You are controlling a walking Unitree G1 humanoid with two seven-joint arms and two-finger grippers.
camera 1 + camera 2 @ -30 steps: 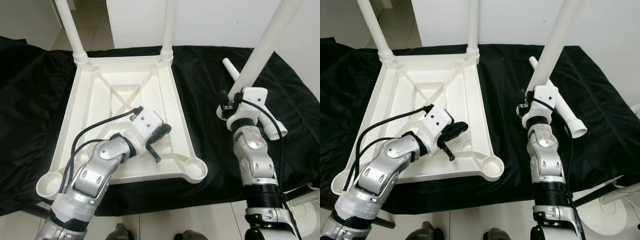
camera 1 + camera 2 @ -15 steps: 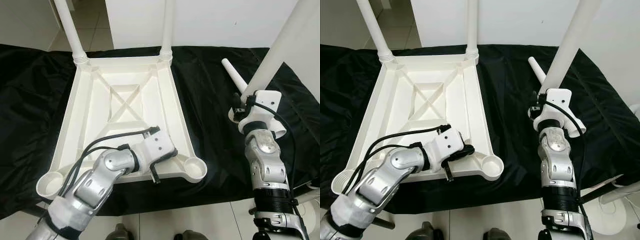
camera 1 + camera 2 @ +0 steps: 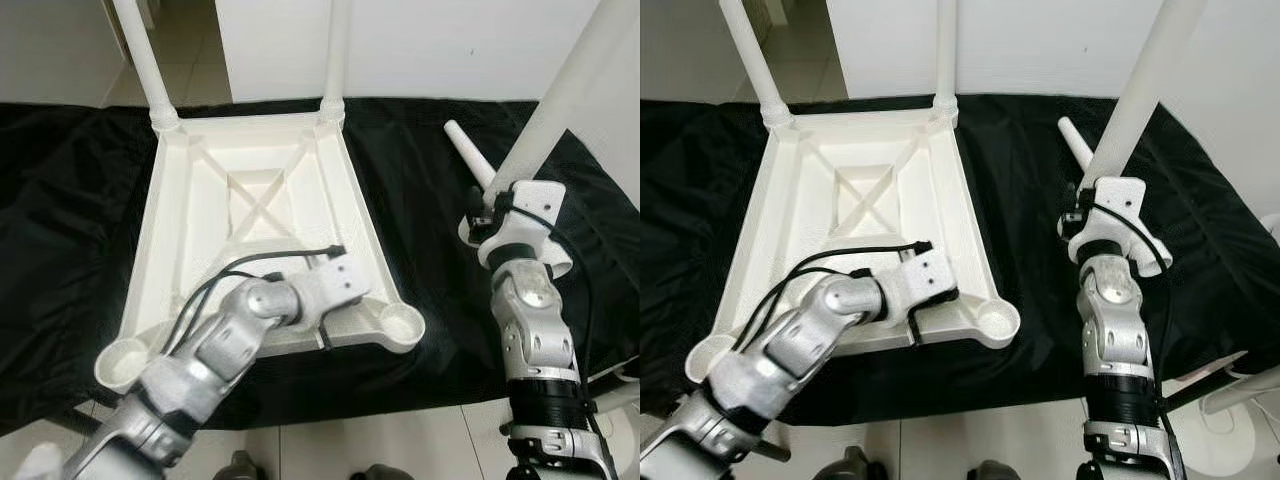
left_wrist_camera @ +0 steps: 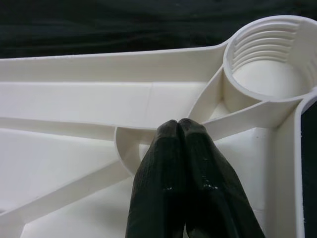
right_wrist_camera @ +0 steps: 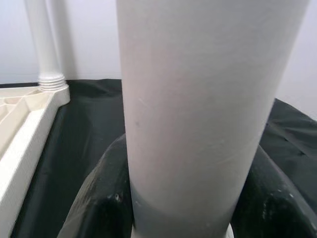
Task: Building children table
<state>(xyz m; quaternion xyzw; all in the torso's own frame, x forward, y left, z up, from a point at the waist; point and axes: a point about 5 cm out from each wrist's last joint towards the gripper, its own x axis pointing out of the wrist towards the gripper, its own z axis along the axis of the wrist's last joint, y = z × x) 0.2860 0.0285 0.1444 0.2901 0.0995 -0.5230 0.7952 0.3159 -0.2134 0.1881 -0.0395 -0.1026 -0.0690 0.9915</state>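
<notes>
While two legs [image 3: 150, 75] already stand in the far corners of the upturned tabletop [image 3: 200, 215] on the black-draped desk [image 3: 60, 200], both near sockets look empty from the head views, so I judge the job about half done. One spare leg [image 3: 470, 160] lies on the cloth. Seen from the left wrist, the left gripper [image 4: 179, 130] is clenched on nothing, tips resting on a rib just beside the empty socket [image 4: 270, 69]. Seen from the right wrist, the right gripper [image 5: 183, 218] grasps the upright leg [image 5: 203, 99], well apart from the tabletop.
</notes>
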